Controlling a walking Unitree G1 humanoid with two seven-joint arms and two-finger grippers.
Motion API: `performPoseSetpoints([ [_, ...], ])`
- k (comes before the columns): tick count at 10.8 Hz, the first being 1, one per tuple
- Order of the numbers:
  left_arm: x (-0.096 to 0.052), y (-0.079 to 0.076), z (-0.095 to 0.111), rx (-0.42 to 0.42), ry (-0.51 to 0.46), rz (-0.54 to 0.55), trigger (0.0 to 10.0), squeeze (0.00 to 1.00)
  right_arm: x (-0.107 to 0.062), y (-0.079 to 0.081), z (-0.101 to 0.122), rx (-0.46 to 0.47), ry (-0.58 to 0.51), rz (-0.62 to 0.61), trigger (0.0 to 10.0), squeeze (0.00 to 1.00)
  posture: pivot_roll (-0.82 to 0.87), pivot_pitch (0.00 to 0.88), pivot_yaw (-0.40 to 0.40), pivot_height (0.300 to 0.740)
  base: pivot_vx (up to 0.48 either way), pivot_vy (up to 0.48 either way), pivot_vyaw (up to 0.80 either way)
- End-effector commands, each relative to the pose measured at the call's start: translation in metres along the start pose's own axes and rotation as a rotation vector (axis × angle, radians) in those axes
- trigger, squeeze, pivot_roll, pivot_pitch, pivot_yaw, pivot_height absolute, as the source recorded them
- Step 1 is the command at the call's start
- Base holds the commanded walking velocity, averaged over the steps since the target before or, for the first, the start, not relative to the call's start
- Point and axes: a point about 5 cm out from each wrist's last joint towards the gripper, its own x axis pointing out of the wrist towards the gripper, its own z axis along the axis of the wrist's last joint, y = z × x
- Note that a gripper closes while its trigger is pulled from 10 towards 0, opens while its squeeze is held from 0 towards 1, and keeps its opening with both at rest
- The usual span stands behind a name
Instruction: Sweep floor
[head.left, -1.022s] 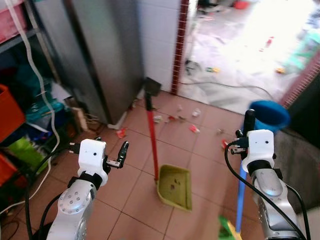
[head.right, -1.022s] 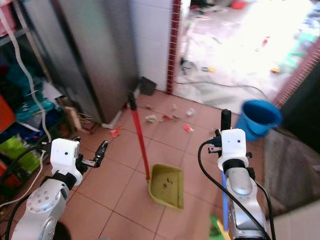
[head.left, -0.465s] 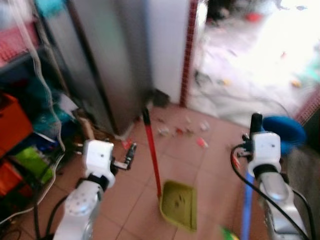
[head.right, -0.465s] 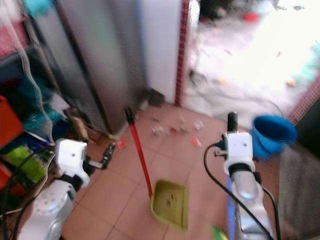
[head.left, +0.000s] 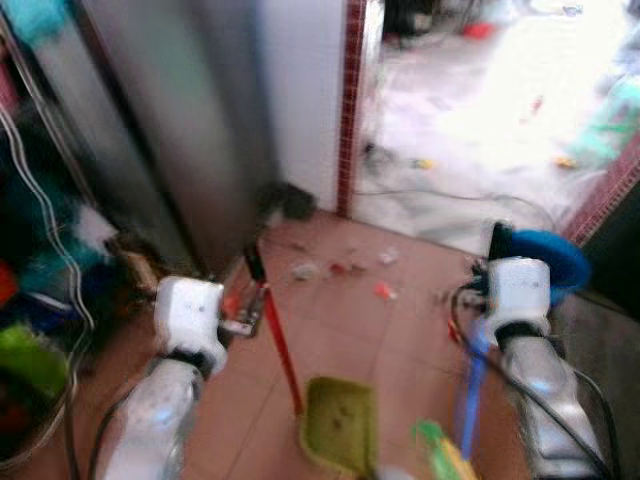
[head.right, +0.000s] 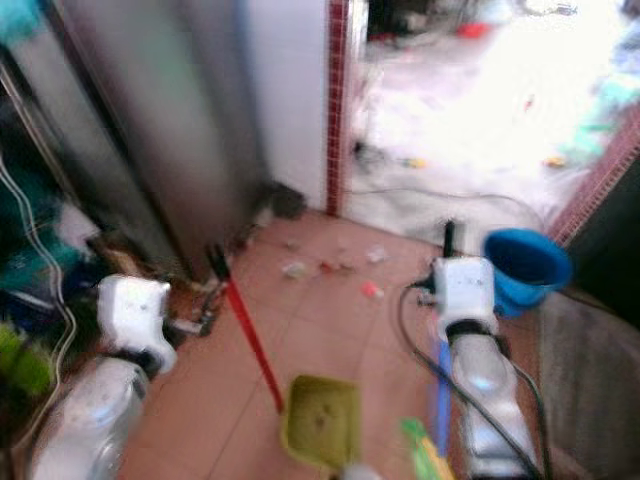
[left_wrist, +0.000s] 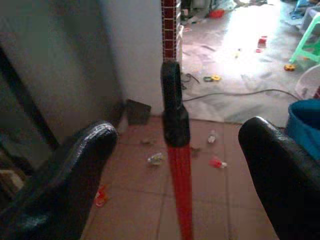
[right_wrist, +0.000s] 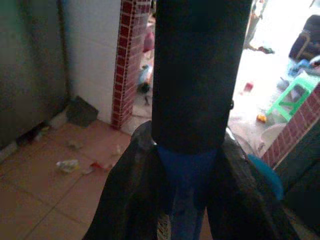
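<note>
My left arm is raised in front of me, bent at the elbow, its white wrist block level and pointing forward. The left gripper has its two black fingers spread wide apart, touching nothing. My right arm is also raised, forearm climbing steeply to the wrist block. The right gripper points forward with its fingers pressed in from both sides on what it holds. The head views are blurred, so I can't make out finer detail.
</note>
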Motion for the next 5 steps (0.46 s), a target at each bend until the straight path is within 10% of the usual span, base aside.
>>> performPoseSetpoints([
  [1, -0.002, 0.009, 0.002, 0.015, 0.001, 0.025, 10.0, 0.0, 0.001, 0.003, 0.005, -0.012, -0.017, 0.007, 10.0, 0.0, -0.04, 0.016, 0.007, 0.74, 0.0, 0.0, 0.0],
  [5, -0.005, 0.004, -0.012, 0.008, 0.115, -0.051, 10.0, 0.0, 0.001, 0.005, 0.002, -0.013, -0.012, 0.011, 10.0, 0.0, -0.03, 0.015, 0.008, 0.74, 0.0, 0.0, 0.0],
])
